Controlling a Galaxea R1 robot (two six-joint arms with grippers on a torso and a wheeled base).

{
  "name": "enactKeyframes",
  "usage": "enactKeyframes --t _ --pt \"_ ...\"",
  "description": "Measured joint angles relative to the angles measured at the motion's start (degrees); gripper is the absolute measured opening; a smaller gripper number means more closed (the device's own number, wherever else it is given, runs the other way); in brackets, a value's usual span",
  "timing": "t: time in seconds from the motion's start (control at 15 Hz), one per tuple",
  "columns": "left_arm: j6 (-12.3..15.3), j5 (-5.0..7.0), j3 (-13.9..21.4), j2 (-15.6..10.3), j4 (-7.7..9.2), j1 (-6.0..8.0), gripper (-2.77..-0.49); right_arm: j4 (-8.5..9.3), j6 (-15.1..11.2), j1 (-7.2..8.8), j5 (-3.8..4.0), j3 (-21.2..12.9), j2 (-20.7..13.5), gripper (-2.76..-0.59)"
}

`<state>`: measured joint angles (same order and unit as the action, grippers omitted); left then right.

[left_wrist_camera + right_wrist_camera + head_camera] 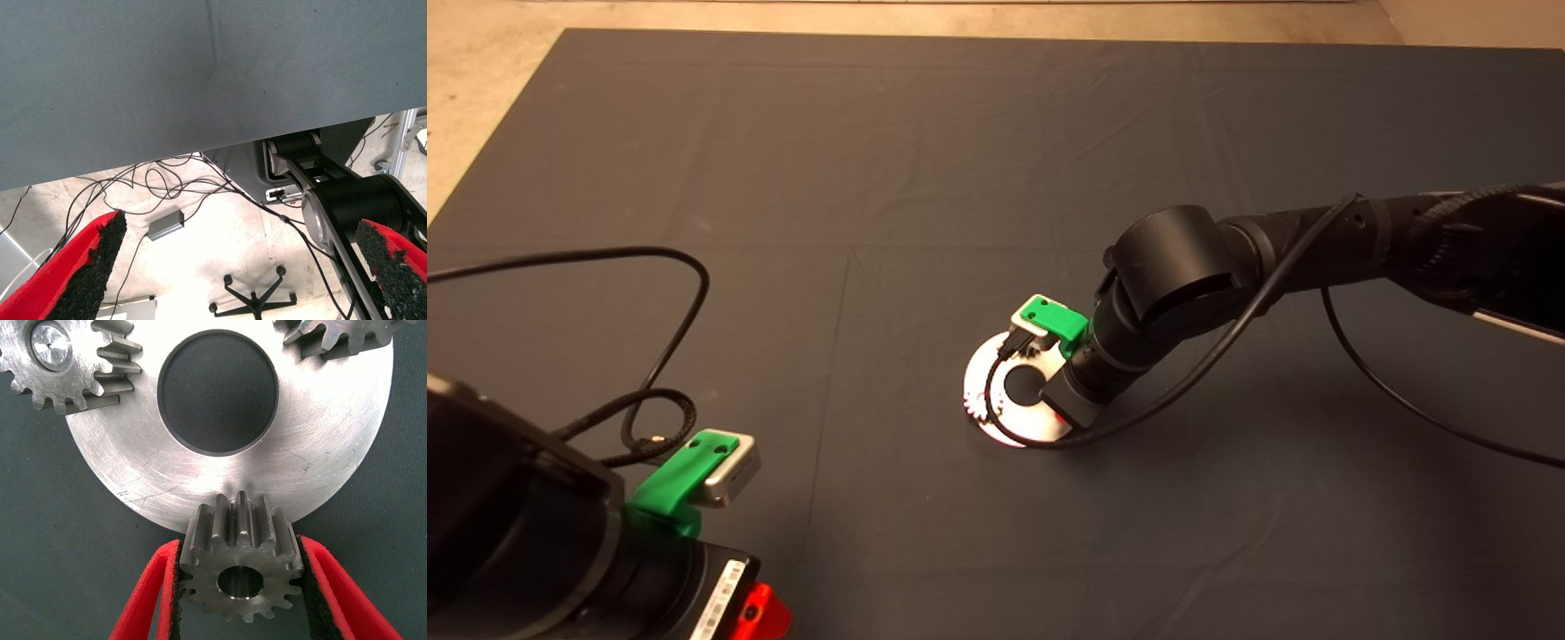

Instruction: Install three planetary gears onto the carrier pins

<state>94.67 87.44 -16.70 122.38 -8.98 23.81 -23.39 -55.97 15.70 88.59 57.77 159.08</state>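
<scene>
Already two planetary gears (57, 363) sit on the plate (200, 487); right fingers (150, 593) pinch the third (240, 570).

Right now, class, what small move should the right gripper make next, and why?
Probably ease the third gear straight down: the right gripper holds it at the plate rim, apparently over a pin hidden from view. Two gears already sit on the plate.

- The desk (925, 178) is covered by a dark mat (800, 462), faintly creased, with pale floor (480, 80) beyond its far edge.
- A round silver-white plate (983, 378) lies flat on the mat, right of centre.
- Black cables (685, 293) loop across the mat at the left.
- Another black cable (1396, 391) trails over it at the right.
</scene>
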Motion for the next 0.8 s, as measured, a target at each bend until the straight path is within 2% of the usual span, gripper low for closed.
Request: enactKeyframes --t 0.33,0.53,0.8 --pt "0.0 0.01 0.0 -0.02 0.0 0.0 -0.77 -0.03 1.15 -0.13 0.27 2.06 1.1 -2.39" --pt "0.0 0.01 0.0 0.0 0.0 0.0 -0.77 -0.01 1.76 -0.29 0.68 2.6 1.56 -2.4" --pt "0.0 0.01 0.0 0.0 0.0 0.0 -0.77 -0.01 1.98 -0.3 0.72 2.76 1.63 -2.38"
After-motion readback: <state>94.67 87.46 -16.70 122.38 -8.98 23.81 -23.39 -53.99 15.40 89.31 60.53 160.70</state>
